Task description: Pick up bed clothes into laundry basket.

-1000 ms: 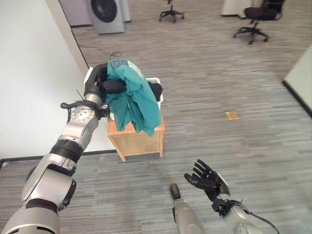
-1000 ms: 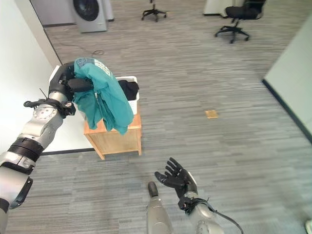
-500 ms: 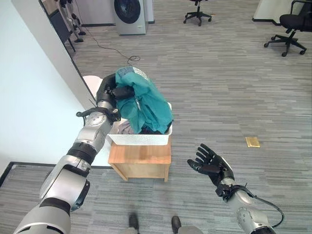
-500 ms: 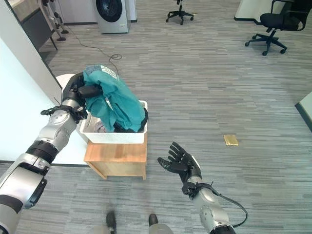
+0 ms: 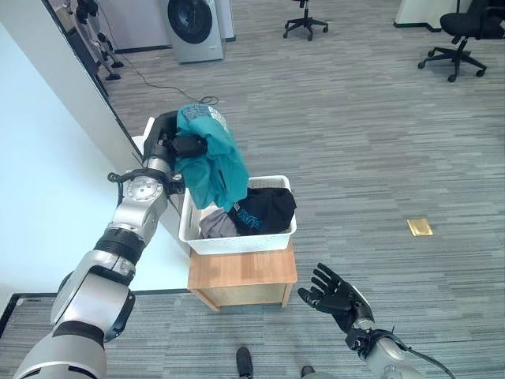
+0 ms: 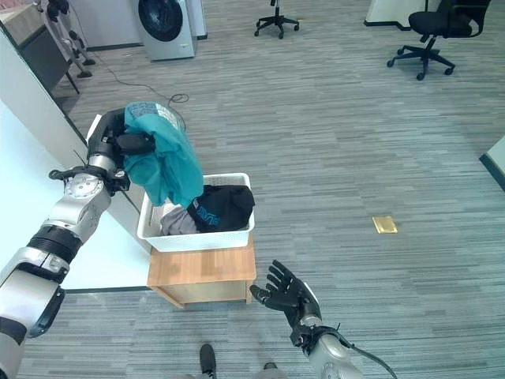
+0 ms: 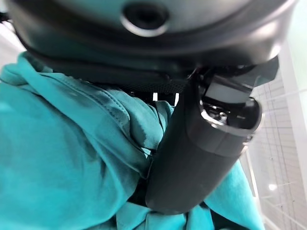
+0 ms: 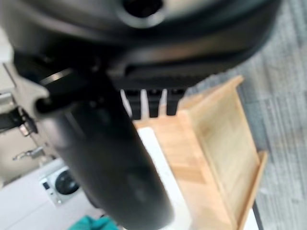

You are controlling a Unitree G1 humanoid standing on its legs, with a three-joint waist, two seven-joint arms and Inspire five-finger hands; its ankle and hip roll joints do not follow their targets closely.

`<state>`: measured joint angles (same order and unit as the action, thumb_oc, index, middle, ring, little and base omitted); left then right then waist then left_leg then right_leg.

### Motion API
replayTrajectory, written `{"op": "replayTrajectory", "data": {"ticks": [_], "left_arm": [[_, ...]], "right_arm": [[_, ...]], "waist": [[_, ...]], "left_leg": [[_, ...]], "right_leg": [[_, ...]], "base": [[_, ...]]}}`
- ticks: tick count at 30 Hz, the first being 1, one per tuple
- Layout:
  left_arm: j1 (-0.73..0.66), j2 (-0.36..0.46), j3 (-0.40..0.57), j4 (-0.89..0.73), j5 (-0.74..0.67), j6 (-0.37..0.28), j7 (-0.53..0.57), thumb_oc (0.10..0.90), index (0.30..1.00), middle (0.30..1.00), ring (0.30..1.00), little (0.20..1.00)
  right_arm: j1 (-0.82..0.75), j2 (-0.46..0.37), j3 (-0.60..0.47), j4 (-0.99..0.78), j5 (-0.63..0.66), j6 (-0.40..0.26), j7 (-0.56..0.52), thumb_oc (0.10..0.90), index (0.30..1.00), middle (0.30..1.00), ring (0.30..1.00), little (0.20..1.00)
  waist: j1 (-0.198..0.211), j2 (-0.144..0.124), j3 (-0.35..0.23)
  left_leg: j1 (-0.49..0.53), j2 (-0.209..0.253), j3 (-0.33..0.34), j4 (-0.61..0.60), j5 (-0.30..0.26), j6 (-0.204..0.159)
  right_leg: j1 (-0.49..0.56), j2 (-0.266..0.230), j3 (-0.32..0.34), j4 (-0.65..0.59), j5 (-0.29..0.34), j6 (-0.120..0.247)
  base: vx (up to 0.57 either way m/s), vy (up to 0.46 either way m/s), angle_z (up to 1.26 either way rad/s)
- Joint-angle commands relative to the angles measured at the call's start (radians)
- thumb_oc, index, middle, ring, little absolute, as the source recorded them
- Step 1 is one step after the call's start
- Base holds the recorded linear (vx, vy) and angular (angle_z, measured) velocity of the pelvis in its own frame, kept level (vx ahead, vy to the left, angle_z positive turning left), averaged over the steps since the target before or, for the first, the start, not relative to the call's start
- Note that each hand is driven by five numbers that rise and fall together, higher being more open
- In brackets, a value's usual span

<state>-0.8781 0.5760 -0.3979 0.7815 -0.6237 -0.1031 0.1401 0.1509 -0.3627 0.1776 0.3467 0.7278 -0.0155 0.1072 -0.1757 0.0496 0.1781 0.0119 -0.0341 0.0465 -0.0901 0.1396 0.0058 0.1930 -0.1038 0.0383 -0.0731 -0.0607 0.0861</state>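
Teal garment (image 5: pixel 209 162) draped over the left hand (image 5: pixel 167 142), hiding most of its fingers. Its hanging end covered the far-left corner of the laundry basket (image 5: pixel 237 243). Grey item (image 5: pixel 215 227) in the basket was partly buried under dark clothes (image 5: pixel 264 209); its kind was unreadable. Office chair (image 5: pixel 461 31) was cut off by the far-right edge.

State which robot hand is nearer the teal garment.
Left. The left robot hand grips the teal garment; the right robot hand hovers open, low beside the wooden stool.
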Motion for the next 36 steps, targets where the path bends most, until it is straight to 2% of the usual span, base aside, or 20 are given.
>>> {"op": "replayTrajectory", "data": {"ticks": [1, 5, 13, 21, 26, 31, 36], "left_arm": [[-0.194, 0.051, 0.005, 0.035, 0.054, -0.094, -0.007, 0.4, 0.3, 0.3, 0.3, 0.3], [-0.187, 0.06, -0.019, 0.053, 0.131, -0.083, -0.023, 0.4, 0.3, 0.3, 0.3, 0.3], [-0.187, 0.048, -0.096, 0.178, 0.299, -0.047, -0.064, 0.4, 0.3, 0.3, 0.3, 0.3], [-0.13, -0.01, -0.073, 0.266, 0.384, -0.032, -0.067, 0.4, 0.3, 0.3, 0.3, 0.3], [-0.109, -0.018, -0.043, 0.343, 0.405, -0.024, -0.067, 0.4, 0.3, 0.3, 0.3, 0.3], [-0.121, 0.005, -0.052, 0.354, 0.44, -0.028, -0.06, 0.4, 0.3, 0.3, 0.3, 0.3], [-0.14, -0.014, -0.04, 0.38, 0.426, -0.028, -0.045, 0.4, 0.3, 0.3, 0.3, 0.3]], "right_arm": [[0.03, -0.018, -0.017, -0.042, -0.02, -0.072, 0.036, 0.8, 0.9, 0.9, 0.9, 0.9], [0.026, -0.023, -0.016, -0.037, -0.031, -0.079, 0.033, 0.8, 0.9, 0.9, 0.9, 0.9], [0.054, -0.007, -0.014, -0.045, -0.035, -0.087, 0.042, 0.8, 0.9, 0.9, 0.9, 0.9], [0.143, -0.004, -0.071, -0.082, -0.045, -0.092, 0.043, 0.8, 0.9, 0.9, 0.9, 0.9], [0.137, -0.011, -0.056, -0.077, -0.046, -0.091, 0.042, 0.8, 0.9, 0.9, 0.9, 0.9], [0.119, -0.012, -0.028, -0.081, -0.031, -0.095, 0.052, 0.8, 0.9, 0.9, 0.9, 0.9], [0.097, -0.021, -0.007, -0.069, -0.023, -0.105, 0.05, 0.8, 0.9, 0.9, 0.9, 0.9]], "waist": [[0.037, -0.035, -0.138], [0.04, -0.048, -0.129], [0.008, -0.052, -0.12], [-0.044, -0.057, -0.108], [-0.067, -0.066, -0.104], [-0.083, -0.096, -0.086], [-0.102, -0.131, -0.071]], "left_leg": [[0.008, 0.039, 0.02, 0.003, -0.08, -0.056], [0.001, 0.048, 0.052, 0.003, -0.084, -0.057], [0.0, 0.053, 0.081, 0.003, -0.094, -0.055], [-0.003, 0.053, 0.115, 0.003, -0.106, -0.054], [-0.009, 0.061, 0.145, 0.003, -0.112, -0.057], [-0.05, 0.078, 0.177, 0.003, -0.105, -0.063], [-0.107, 0.096, 0.187, 0.003, -0.094, -0.069]], "right_leg": [[-0.115, -0.033, 0.018, 0.005, 0.059, 0.068], [-0.134, -0.028, 0.023, -0.001, 0.075, 0.074], [-0.149, -0.025, 0.038, -0.002, 0.084, 0.08], [-0.165, -0.033, 0.042, -0.003, 0.093, 0.09], [-0.19, -0.029, 0.063, -0.007, 0.102, 0.094], [-0.246, -0.018, 0.098, -0.013, 0.128, 0.101], [-0.318, 0.003, 0.107, -0.014, 0.151, 0.106]], "base": [[-0.02, 0.015, -0.06], [-0.05, 0.002, -0.16], [0.0, 0.013, -0.12], [-0.01, 0.036, -0.05], [0.0, 0.01, -0.09], [-0.07, -0.01, -0.29], [-0.09, -0.026, -0.08]]}}
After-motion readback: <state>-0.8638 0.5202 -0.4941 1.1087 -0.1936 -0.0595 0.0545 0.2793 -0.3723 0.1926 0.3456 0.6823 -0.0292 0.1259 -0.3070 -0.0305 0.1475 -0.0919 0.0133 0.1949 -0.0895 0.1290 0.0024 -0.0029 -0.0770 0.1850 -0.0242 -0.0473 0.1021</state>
